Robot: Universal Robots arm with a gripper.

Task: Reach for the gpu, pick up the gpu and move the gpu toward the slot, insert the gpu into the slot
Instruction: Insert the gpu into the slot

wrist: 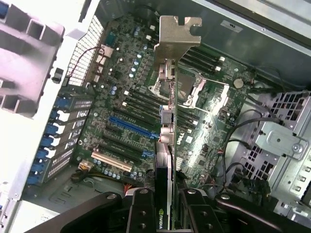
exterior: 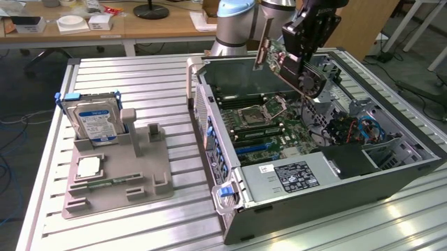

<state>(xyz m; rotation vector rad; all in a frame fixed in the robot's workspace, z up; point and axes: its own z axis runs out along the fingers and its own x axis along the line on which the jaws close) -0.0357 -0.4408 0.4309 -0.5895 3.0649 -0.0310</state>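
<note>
Gripper (exterior: 302,55) (wrist: 167,206) clamped on gpu (exterior: 274,58) (wrist: 175,36). Held tilted above open case (exterior: 349,191). Clear of blue slot (exterior: 253,149) (wrist: 131,127), not inserted.

My tally from the remote desk: a single one of each kind I can count.
I count one tool (wrist: 167,200), one graphics card (exterior: 281,65), one open computer case (exterior: 328,205), one green motherboard (wrist: 121,87), one long blue slot (wrist: 131,127), one white slot (wrist: 112,162), one processor socket (exterior: 252,116), one power supply (exterior: 290,175), one worktop (exterior: 140,78), one grey holder (exterior: 150,180), one hard drive (exterior: 94,120), one processor chip (exterior: 89,167) and one memory stick (exterior: 104,184).
</note>
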